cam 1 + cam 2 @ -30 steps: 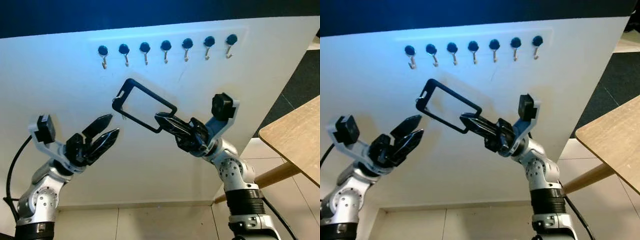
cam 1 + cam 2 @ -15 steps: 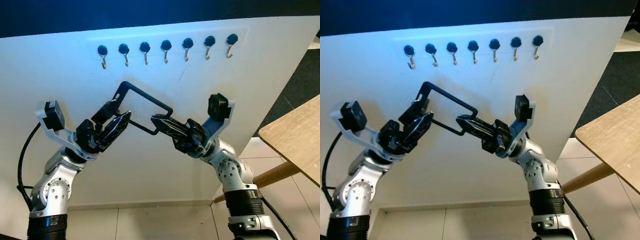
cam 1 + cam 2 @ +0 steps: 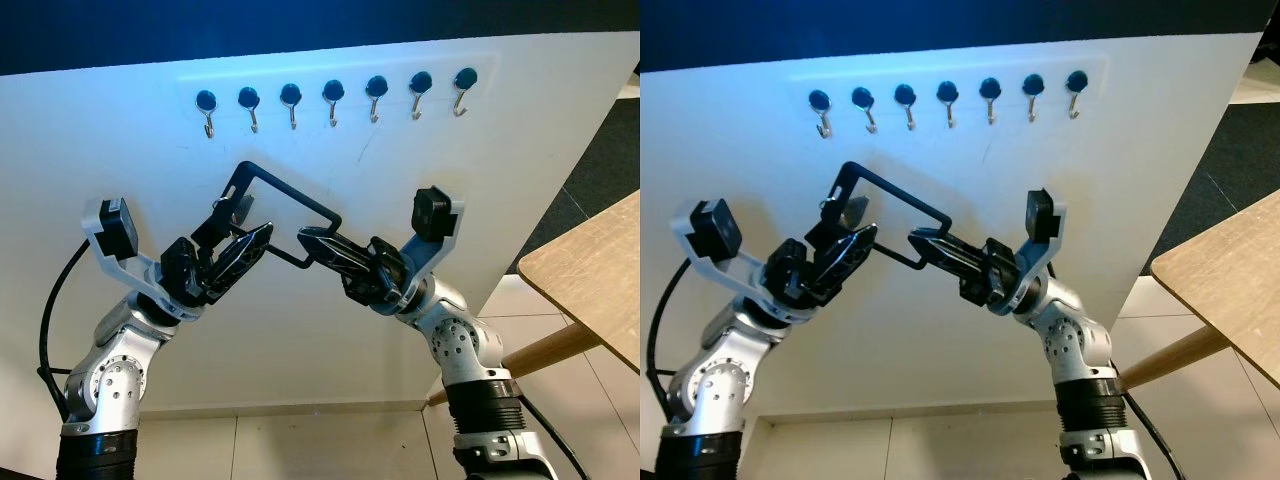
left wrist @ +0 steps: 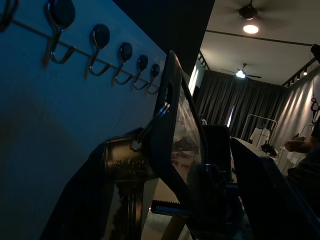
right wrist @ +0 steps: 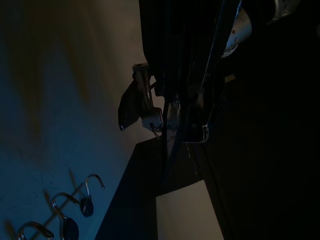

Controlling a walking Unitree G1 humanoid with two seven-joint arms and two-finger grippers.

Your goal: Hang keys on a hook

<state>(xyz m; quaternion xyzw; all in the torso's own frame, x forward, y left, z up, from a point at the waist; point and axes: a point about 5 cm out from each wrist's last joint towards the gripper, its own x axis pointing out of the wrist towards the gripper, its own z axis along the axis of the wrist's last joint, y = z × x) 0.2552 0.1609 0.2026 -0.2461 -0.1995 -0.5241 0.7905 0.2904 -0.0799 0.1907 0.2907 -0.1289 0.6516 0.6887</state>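
Keys (image 3: 232,208) (both grippers on frame)

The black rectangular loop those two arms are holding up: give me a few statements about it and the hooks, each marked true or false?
1. The black rectangular key holder already hangs on a hook. False: it is held below the row of seven black-capped metal hooks.
2. The right gripper grips the holder's lower right end. True.
3. The left gripper is at the holder's left end, where a brass key dangles. True.
4. A bunch of keys already hangs on the rightmost hook. False: all seven hooks are bare.
5. A wooden table stands at the robot's left. False: at its right.
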